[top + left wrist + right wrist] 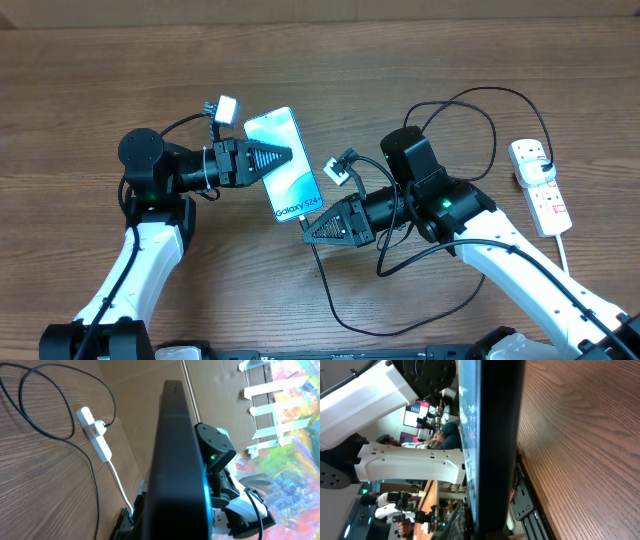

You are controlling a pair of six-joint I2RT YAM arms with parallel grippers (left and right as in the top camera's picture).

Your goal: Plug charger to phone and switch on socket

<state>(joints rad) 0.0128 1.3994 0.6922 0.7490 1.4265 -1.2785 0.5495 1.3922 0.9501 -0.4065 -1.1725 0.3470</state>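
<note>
The phone is held off the wooden table with its light blue screen up and the "Galaxy" text at its near end. My left gripper is shut on its left long side, one finger lying over the screen. In the left wrist view the phone shows edge-on. My right gripper is shut at the phone's near end, where the charger cable comes out in loose loops. The connector tip shows beside the fingers. The phone's edge runs down the middle of the right wrist view. The white socket lies far right, a plug in it.
The socket's thick white cord runs toward the table's near edge beside my right arm. Black cable loops lie between the right arm and the socket. The table's far edge runs along the top.
</note>
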